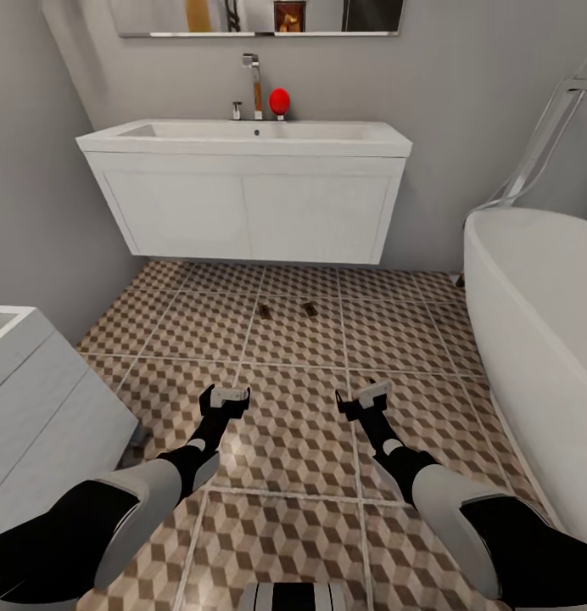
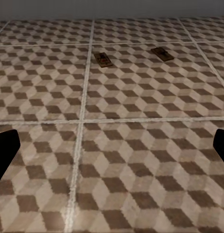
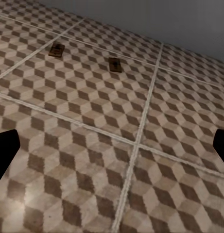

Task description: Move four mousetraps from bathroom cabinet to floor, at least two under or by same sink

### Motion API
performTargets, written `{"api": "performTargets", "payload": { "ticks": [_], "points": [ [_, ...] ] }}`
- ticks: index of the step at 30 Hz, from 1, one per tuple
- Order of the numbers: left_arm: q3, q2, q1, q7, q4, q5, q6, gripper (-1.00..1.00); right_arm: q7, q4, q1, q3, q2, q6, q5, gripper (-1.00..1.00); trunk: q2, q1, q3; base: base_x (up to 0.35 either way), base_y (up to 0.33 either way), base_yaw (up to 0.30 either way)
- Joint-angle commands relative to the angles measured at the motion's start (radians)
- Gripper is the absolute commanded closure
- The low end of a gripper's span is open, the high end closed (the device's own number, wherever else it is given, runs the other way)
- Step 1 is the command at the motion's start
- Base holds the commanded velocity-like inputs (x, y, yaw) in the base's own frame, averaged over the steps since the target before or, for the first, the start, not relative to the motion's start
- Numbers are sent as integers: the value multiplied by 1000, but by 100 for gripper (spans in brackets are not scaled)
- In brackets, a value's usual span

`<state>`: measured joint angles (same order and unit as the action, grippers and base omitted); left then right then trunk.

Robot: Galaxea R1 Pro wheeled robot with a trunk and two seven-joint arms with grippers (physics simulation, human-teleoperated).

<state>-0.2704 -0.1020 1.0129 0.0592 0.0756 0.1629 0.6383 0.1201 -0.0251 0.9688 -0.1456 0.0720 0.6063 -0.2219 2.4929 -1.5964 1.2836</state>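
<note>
Both tools hang low over the bathroom floor (image 1: 293, 441), and both are released: the left tool (image 1: 223, 395) has its fingers spread with nothing between them, and the right tool (image 1: 364, 397) matches it, jaws wide and empty. Ahead of them, well apart from either tool, two mousetraps lie flat on the cube-pattern tiles, side by side with a gap between. The left mousetrap (image 1: 265, 311) sits just beyond a grout line ahead of the left tool; the right mousetrap (image 1: 309, 309) lies ahead, between the two tools. From the left wrist they show up clearly, one (image 2: 103, 59) nearer, one (image 2: 162, 53) off to the side. Beyond the traps, the white bathroom sink (image 1: 243, 144) hangs on the wall, chrome tap (image 1: 254, 81) upright, a red ball-shaped object (image 1: 279, 101) beside it. The traps lie just in front of its lower edge. A white bathtub (image 1: 539, 339) flanks the right tool, and a white unit (image 1: 39, 407) stands outside the left tool.
</note>
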Motion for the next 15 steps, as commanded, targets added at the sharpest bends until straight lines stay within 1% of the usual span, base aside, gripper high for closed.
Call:
{"api": "performTargets", "payload": {
  "ticks": [1, 15],
  "points": [
    [-9, -1, 1, 4, 4, 6, 6, -100, 11, 1, 1, -8, 0, 1, -5, -100, -7, 4, -2, 0, 0, 0],
    [-9, -2, -2, 4, 4, 6, 4, -100, 10, 2, 1, -9, 2, 0, -4, -100, -105, 58, -46, 0, 0, 0]
  ]
}}
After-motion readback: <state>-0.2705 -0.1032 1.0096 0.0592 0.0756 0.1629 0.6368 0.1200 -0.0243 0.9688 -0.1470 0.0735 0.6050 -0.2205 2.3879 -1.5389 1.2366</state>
